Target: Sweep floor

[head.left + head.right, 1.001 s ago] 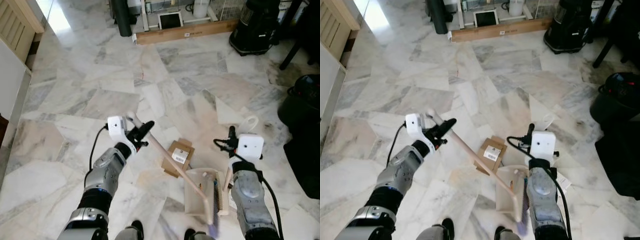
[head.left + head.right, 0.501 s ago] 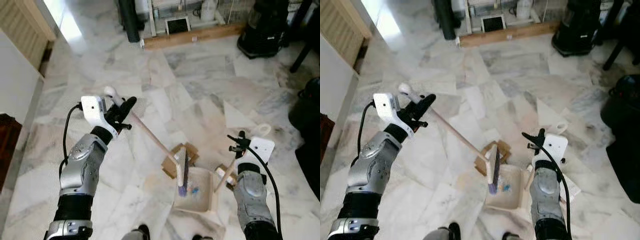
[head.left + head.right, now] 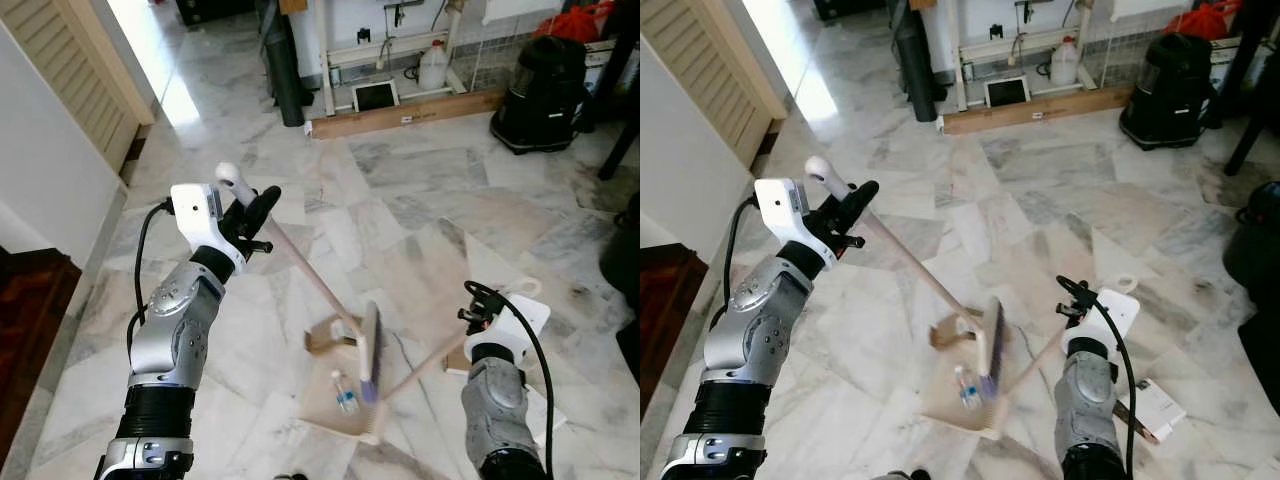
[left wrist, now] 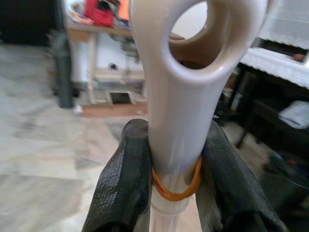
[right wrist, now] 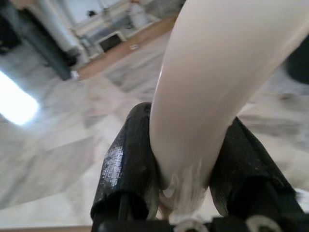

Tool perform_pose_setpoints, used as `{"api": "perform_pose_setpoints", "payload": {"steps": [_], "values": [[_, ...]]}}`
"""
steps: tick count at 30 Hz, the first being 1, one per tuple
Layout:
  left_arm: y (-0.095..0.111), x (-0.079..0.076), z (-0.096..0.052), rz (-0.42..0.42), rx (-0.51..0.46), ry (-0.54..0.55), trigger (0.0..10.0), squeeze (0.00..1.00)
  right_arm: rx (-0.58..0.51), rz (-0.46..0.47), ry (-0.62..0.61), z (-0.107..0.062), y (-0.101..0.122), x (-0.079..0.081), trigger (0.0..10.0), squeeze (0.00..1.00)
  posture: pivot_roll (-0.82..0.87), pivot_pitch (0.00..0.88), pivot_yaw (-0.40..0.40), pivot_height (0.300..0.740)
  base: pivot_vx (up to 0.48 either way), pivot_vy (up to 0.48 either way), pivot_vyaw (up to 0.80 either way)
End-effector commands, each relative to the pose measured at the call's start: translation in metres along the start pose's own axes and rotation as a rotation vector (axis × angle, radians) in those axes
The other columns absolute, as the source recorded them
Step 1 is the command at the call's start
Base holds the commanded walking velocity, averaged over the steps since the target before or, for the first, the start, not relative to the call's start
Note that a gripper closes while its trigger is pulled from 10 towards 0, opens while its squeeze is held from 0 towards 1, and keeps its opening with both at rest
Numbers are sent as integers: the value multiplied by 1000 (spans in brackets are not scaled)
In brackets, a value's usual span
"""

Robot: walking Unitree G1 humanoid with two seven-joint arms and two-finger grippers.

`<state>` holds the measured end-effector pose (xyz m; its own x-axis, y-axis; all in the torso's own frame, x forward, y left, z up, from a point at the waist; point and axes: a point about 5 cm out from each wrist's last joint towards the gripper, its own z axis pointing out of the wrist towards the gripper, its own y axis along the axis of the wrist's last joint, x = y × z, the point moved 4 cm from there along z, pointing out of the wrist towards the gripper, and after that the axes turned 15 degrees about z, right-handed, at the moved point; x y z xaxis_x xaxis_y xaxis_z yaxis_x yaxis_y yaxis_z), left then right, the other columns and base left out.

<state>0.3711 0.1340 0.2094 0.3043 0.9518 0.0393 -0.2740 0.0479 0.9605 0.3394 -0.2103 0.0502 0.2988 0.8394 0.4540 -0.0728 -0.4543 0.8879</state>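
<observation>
We've got our left hand (image 3: pixel 250 215) clamped round the top of the broom handle (image 3: pixel 305 275), up at about 10 o'clock. Our right hand (image 5: pixel 186 169) at 4 o'clock grips the dustpan handle (image 5: pixel 212 77). The broom head (image 3: pixel 370 345) is held above the dustpan (image 3: pixel 335 405) on the marble floor (image 3: pixel 420 200), with a small bottle (image 3: pixel 345 395) lying on the pan at 6 o'clock.

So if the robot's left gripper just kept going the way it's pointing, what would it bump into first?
The left gripper, shut on the broom handle, points up and away across the floor. Probably nothing close: the way looks free until the long cardboard box by the far wall, though depth is hard to judge.
</observation>
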Motion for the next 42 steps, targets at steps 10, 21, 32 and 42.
{"api": "perform_pose_setpoints", "payload": {"steps": [10, 21, 32, 42], "values": [[13, 38, -11, 153, -47, 172, 10000, 0, -48, 29, 76, 6, 13, 17, 10000, 0, 107, 0, 118, 740, 0, 0, 0], [-6, 45, -25, 282, -6, 239, 10000, 0, -124, 41, 152, 7, 32, 34, 10000, 0, 91, 0, 93, 740, 0, 0, 0], [-41, 30, -51, 392, 87, 199, 10000, 0, -156, 46, 199, 0, 42, 42, 10000, 0, 93, 0, 57, 740, 0, 0, 0], [-58, 18, -56, 396, 110, 161, 10000, 0, -146, -8, 231, -4, 43, 42, 10000, 0, 94, 0, 52, 740, 0, 0, 453]]}}
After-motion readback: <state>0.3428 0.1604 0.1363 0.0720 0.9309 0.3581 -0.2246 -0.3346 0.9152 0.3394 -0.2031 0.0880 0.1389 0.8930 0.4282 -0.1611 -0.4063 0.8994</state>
